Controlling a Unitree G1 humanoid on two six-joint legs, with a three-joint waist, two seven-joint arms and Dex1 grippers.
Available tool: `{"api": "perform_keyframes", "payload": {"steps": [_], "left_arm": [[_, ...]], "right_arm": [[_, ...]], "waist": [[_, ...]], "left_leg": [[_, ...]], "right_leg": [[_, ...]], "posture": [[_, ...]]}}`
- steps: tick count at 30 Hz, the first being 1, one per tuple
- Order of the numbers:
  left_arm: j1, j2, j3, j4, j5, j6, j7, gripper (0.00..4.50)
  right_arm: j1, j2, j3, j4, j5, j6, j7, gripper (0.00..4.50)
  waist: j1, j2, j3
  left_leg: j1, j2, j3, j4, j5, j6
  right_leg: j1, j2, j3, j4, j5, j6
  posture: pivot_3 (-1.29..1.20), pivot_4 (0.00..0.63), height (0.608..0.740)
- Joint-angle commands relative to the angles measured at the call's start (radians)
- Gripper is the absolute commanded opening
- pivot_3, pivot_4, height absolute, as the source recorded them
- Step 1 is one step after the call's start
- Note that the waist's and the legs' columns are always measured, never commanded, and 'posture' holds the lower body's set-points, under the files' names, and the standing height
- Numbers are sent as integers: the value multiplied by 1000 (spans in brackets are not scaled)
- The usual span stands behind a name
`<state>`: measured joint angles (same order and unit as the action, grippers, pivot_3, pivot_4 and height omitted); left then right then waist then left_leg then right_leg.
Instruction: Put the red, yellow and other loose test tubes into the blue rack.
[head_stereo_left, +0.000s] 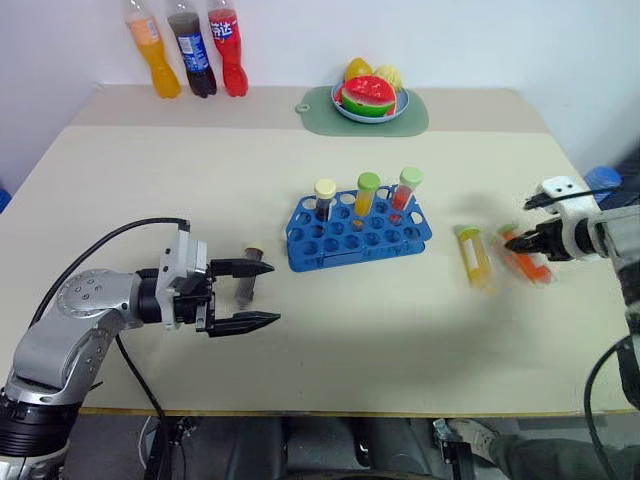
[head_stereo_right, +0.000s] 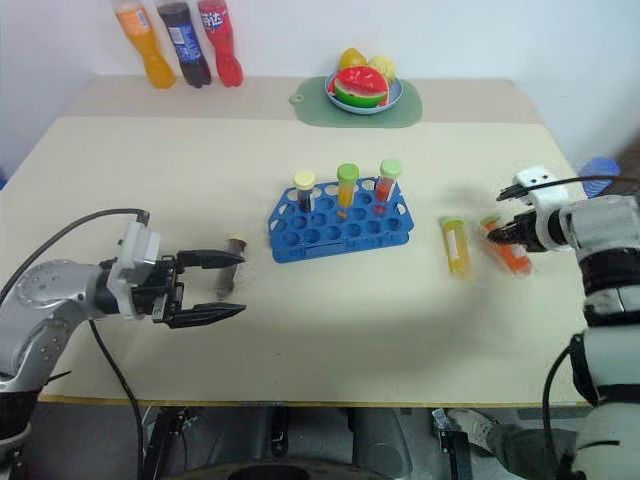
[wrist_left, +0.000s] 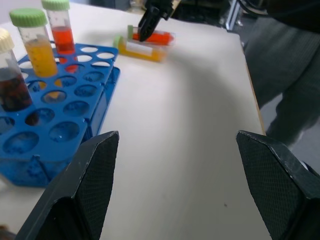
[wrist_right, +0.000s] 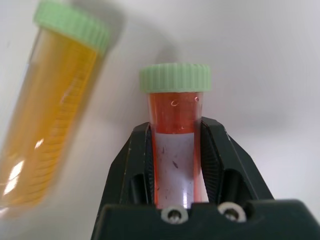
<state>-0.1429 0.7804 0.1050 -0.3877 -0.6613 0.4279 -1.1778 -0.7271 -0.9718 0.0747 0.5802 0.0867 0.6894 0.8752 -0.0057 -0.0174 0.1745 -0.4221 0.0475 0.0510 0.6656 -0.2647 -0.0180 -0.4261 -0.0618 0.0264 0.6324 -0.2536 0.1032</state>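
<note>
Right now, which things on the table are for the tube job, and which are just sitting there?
For the job:
blue rack
loose red tube, in the right gripper
loose yellow tube
loose dark tube

Just sitting there:
three soda bottles
fruit plate
green mat

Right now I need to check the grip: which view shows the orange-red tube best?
The right wrist view: the orange-red tube sits close-up, clamped in the right pincer. Both eye views show it small on the table; the left wrist view shows it far off.

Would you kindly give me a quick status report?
Right gripper shut on red tube. Left gripper open, empty. Yellow tube lying beside. Blue rack unobstructed.
</note>
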Motion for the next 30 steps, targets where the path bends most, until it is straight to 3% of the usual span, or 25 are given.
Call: {"api": "perform_keyframes", "payload": {"steps": [1,3,7,15,21,30], "left_arm": [[-36,-41,-21,7,9,-22,30,3853],[-57,-62,-35,24,17,-26,37,3853],[-111,-94,-62,74,38,-37,34,3853],[-156,-112,-72,126,48,-47,21,3853],[-135,-108,-46,96,29,-30,45,3853],[-103,-104,-31,61,20,-20,78,3853]], "right_arm": [[198,67,-287,-391,70,-107,-193,788],[313,124,-344,-566,48,-149,-280,788],[421,344,-361,-819,85,-209,-421,788],[406,661,-253,-874,134,-329,-529,788],[406,742,-220,-837,133,-397,-559,788],[429,768,-178,-739,115,-486,-553,788]], "waist": [[-2,0,0],[-8,1,0],[-14,2,-1],[-8,3,-1],[-8,3,-1],[-9,3,-1]], "left_leg": [[0,0,0,0,0,0],[0,1,-2,-1,0,0],[3,2,-2,0,0,-1],[2,2,-2,0,1,-1],[2,2,-2,0,1,-1],[3,2,-2,0,1,-1]], "right_leg": [[0,0,0,1,1,1],[0,2,0,2,1,2],[0,4,1,3,1,2],[0,5,1,4,1,2],[0,4,1,4,1,2],[0,4,1,4,1,2]], "posture": [[0,150,740],[0,150,740],[0,150,740],[0,150,740],[0,150,740],[0,150,740]]}}
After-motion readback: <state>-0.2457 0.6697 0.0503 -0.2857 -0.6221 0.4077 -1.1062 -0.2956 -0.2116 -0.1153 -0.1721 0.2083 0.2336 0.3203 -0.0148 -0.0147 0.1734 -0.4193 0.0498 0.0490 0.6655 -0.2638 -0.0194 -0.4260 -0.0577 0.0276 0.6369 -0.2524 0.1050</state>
